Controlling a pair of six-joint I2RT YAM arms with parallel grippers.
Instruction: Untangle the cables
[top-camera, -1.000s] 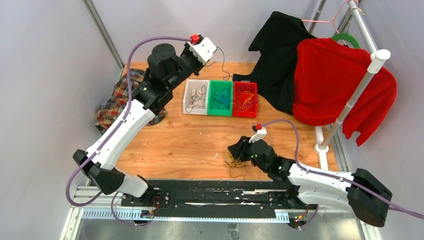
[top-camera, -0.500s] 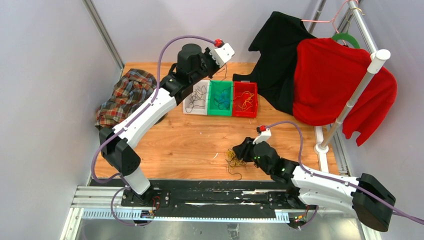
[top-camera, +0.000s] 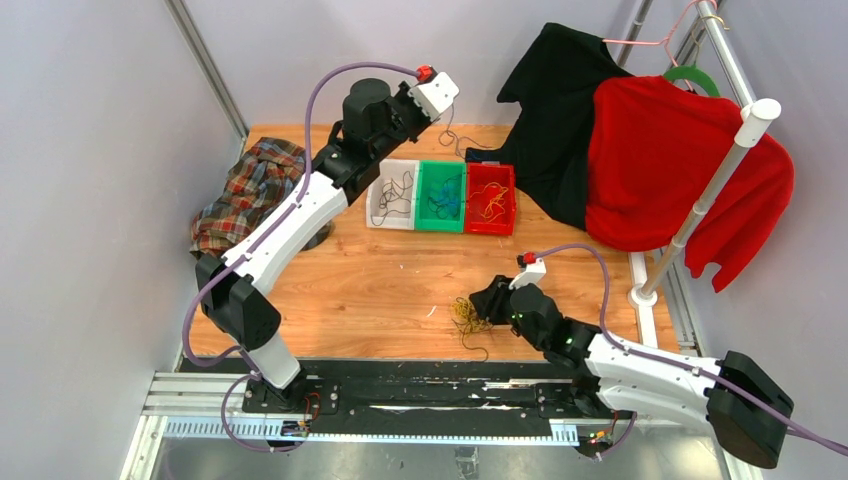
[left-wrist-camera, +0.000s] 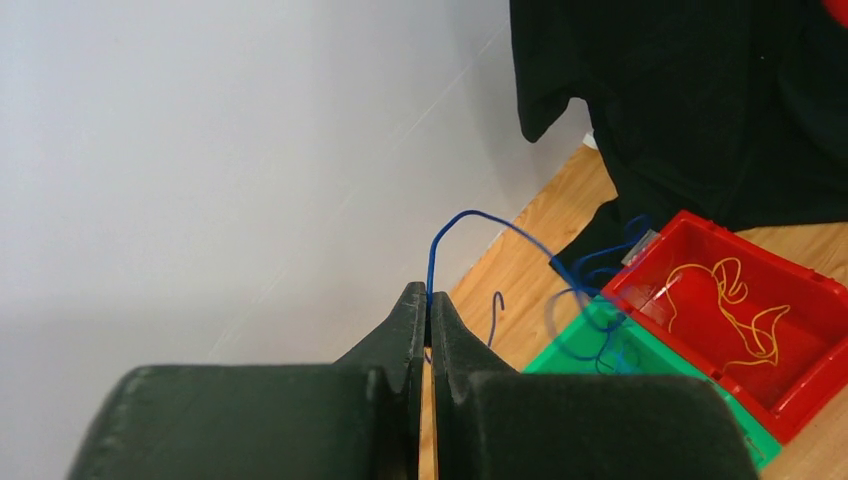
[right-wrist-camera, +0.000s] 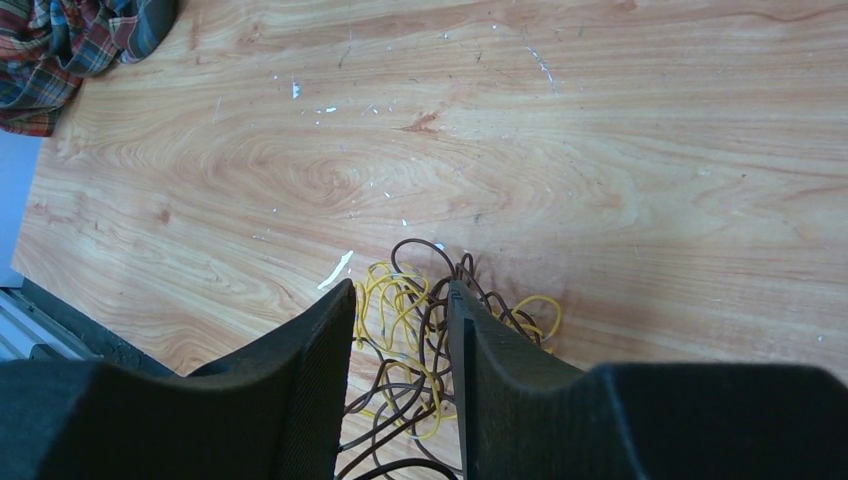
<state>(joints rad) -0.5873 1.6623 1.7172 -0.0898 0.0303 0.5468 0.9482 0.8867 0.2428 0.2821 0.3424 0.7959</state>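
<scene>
A tangle of yellow and dark brown cables (top-camera: 465, 318) lies on the wooden table near the front. My right gripper (top-camera: 490, 300) is low over it, open. In the right wrist view its fingers stand either side of the tangle's (right-wrist-camera: 420, 330) upper loops, the right gripper (right-wrist-camera: 400, 292) holding nothing. My left gripper (top-camera: 445, 108) is raised high at the back, above the bins. It is shut (left-wrist-camera: 428, 305) on one blue cable (left-wrist-camera: 480, 215), which arcs up and hangs down towards the green bin (left-wrist-camera: 640, 350). The blue cable (top-camera: 457, 138) shows faintly in the top view.
Three bins stand in a row at the back: white (top-camera: 378, 200) with black wires, green (top-camera: 423, 198) with blue wires, red (top-camera: 512, 200) with yellow wires. A plaid cloth (top-camera: 245, 190) lies at the left. Black and red garments (top-camera: 660, 160) hang on a rack at the right.
My left arm swung right from over the white bin to above the green bin with the blue cable, then drew back slightly. My right gripper shifted a little right at the tangle.
</scene>
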